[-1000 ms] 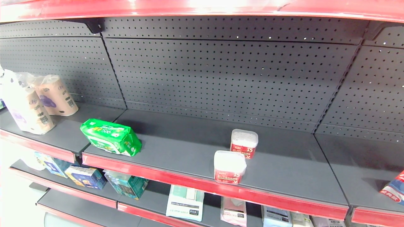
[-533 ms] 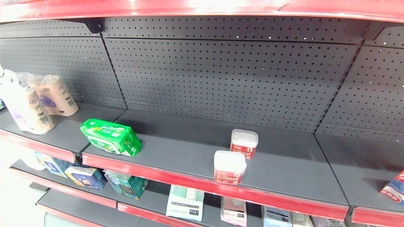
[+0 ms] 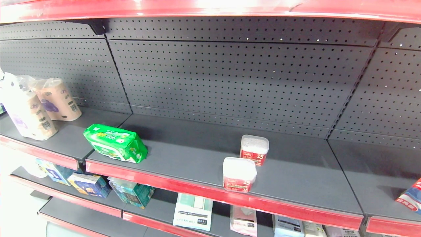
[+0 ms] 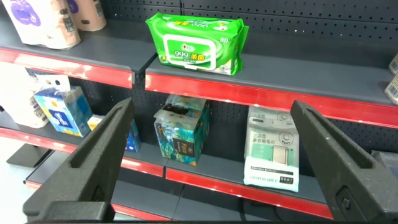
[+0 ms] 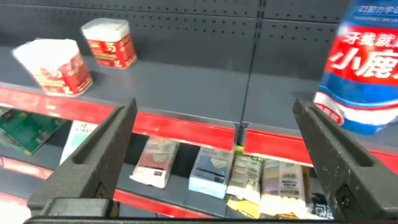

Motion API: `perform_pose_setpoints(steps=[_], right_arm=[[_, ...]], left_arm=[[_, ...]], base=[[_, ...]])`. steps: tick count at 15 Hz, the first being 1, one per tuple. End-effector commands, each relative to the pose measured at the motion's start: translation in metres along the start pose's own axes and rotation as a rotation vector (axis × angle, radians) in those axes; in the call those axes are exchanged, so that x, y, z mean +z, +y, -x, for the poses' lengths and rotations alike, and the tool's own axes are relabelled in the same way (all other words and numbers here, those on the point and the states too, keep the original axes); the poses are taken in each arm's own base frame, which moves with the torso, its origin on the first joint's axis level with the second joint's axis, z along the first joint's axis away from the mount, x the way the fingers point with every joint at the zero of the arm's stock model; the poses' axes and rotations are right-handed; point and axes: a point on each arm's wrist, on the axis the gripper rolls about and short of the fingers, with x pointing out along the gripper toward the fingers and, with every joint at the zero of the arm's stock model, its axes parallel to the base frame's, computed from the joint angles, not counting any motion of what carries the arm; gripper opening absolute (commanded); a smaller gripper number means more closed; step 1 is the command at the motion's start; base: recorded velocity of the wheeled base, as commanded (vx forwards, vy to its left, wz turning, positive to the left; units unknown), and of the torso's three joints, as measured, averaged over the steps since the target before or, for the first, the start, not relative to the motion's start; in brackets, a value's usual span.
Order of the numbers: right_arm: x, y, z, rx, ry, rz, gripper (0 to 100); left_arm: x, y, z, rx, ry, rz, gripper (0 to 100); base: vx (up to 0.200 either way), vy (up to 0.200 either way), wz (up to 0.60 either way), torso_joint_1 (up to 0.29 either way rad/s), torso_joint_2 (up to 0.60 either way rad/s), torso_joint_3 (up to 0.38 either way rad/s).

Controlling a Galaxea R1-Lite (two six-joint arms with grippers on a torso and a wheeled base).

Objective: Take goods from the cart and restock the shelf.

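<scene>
A dark shelf [image 3: 204, 154] with a red front edge holds a green wipes pack [image 3: 115, 143] at the left and two clear tubs with red labels, one near the edge [image 3: 239, 173] and one behind it [image 3: 254, 149]. In the left wrist view my left gripper [image 4: 208, 155] stands open, empty, in front of the shelf and below the green wipes pack [image 4: 198, 44]. My right gripper [image 5: 214, 158] is open and empty before the shelf edge, with the two tubs [image 5: 53, 65] [image 5: 110, 42] to one side and a blue-and-red bag [image 5: 367, 74] to the other.
Wrapped paper rolls [image 3: 28, 108] stand at the shelf's far left, and a blue-and-red bag [image 3: 411, 197] at the far right. The lower shelf [image 3: 98, 200] carries boxes and packets. Wide bare board lies between the green pack and the tubs.
</scene>
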Motion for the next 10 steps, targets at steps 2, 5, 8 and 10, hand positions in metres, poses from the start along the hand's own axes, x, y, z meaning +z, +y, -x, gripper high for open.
perform_pose_setpoints(steps=[2, 5, 8, 10], right_arm=[[-0.0002, 0.0, -0.0001, -0.001, 0.001, 0.0, 100], [-0.0002, -0.0001, -0.0001, -0.002, 0.001, -0.008, 100], [-0.0002, 0.0, -0.0001, -0.004, 0.001, -0.008, 100], [-0.0002, 0.0, -0.0001, -0.001, 0.001, -0.002, 100]], left_arm=[[0.0, 0.0, 0.0, -0.001, 0.0, 0.002, 100], [0.0, 0.0, 0.0, -0.001, 0.0, 0.0, 100], [0.0, 0.0, 0.0, -0.001, 0.0, 0.0, 100], [0.0, 0.0, 0.0, -0.001, 0.0, 0.0, 100]], base=[[0.0, 0.0, 0.0, 0.0, 0.0, 0.0], [0.0, 0.0, -0.2, 0.001, 0.0, 0.004], [0.0, 0.0, -0.6, 0.004, 0.0, 0.004], [0.0, 0.0, -0.6, 0.007, 0.01, 0.005]])
